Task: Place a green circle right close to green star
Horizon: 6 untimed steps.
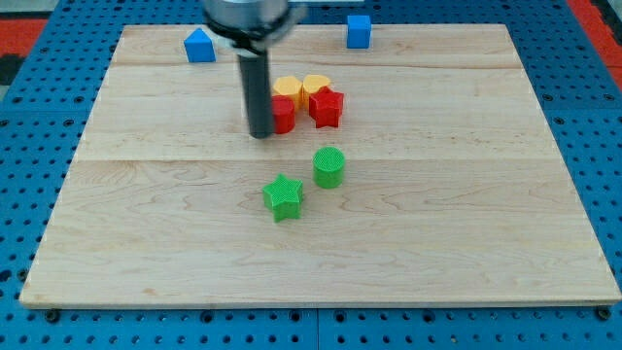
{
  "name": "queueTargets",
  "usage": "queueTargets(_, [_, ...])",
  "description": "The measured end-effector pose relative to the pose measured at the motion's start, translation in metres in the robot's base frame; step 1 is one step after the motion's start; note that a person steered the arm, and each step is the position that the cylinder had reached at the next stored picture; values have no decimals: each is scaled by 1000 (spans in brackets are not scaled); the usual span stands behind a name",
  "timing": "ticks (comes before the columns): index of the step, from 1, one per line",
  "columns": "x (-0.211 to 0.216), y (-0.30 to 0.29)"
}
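Observation:
The green circle (pixel 329 166) stands on the wooden board (pixel 466 204) near its middle. The green star (pixel 283 197) lies just below and to the left of it, a small gap apart. My tip (pixel 260 133) is above and to the left of both green blocks, touching the left side of a red block (pixel 283 115). It is well clear of the green circle.
A cluster sits right of my tip: a yellow block (pixel 287 88), a yellow heart-like block (pixel 316 87) and a red star (pixel 327 107). A blue block (pixel 199 46) is at the top left and a blue cube (pixel 359 31) at the top edge.

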State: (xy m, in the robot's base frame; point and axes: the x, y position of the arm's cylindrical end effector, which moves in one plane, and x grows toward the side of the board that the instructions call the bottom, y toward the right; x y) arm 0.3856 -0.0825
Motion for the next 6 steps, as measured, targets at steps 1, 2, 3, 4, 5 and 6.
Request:
queueTargets(1, [0,12])
queueTargets(2, [6,41])
queueTargets(3, [21,69])
queueTargets(4, [39,148])
queueTargets(5, [47,86])
queueTargets(6, [61,67])
